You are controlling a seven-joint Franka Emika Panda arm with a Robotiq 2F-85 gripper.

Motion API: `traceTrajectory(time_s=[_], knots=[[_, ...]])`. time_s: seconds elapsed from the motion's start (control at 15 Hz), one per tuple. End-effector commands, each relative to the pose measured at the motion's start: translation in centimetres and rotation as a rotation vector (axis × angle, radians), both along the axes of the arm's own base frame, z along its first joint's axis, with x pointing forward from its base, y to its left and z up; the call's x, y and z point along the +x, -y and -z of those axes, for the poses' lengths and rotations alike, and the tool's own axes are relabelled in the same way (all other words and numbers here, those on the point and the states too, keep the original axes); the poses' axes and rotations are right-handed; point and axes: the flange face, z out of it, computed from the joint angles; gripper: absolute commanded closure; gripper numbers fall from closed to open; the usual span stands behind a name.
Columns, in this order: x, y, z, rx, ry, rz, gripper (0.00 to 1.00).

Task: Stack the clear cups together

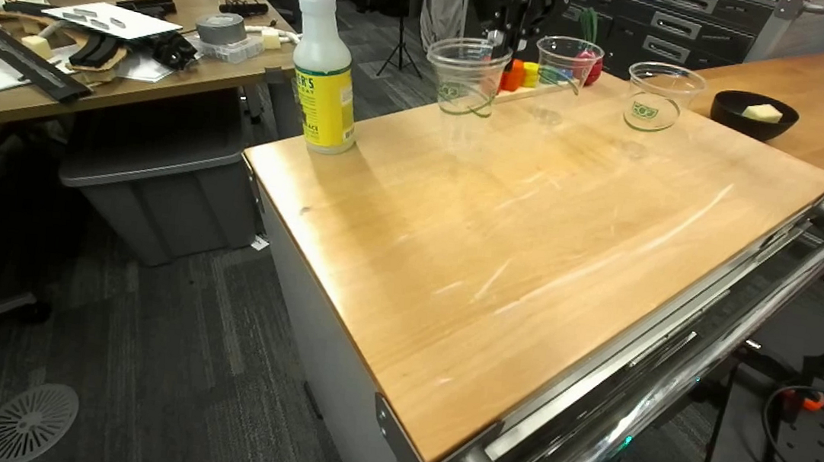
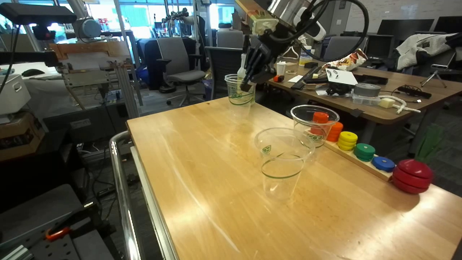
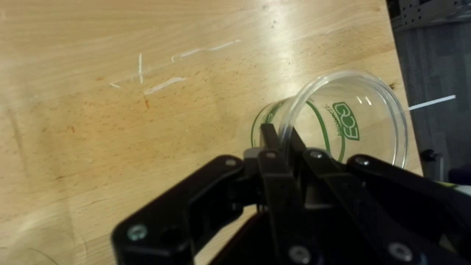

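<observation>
A clear cup (image 1: 466, 84) with green print stands upright near the bottle; it also shows in an exterior view (image 2: 236, 99) and the wrist view (image 3: 364, 125). Its rim looks doubled, as if two cups are nested. My gripper (image 3: 282, 134) has its fingers closed on either side of this rim, one inside and one outside; it also shows in an exterior view (image 2: 247, 85). Another clear cup (image 1: 567, 67) stands by the toy (image 2: 314, 135). A further clear cup (image 1: 652, 99) stands nearer the handle side (image 2: 283, 166). A faint cup (image 3: 44, 243) shows at the wrist view's lower left.
A yellow-labelled spray bottle (image 1: 328, 100) stands beside the held cup at the table's corner. A toy row of coloured discs (image 2: 364, 151) and a red round toy (image 2: 412, 177) line one edge. A dark bowl (image 1: 752, 125) sits beyond. A metal handle (image 1: 636, 430) runs along one side.
</observation>
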Motion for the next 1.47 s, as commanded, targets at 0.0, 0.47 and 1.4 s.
traceTrajectory(time_s=[0.0, 0.47, 1.4], knots=[[-4.9, 3.1, -5.5, 0.126, 0.089, 0.099, 0.98], [-13.1, 11.8, -12.2, 0.125, 0.229, 0.335, 0.98], [-11.1, 17.9, -11.1, -0.064, 0.19, 0.49, 0.98]])
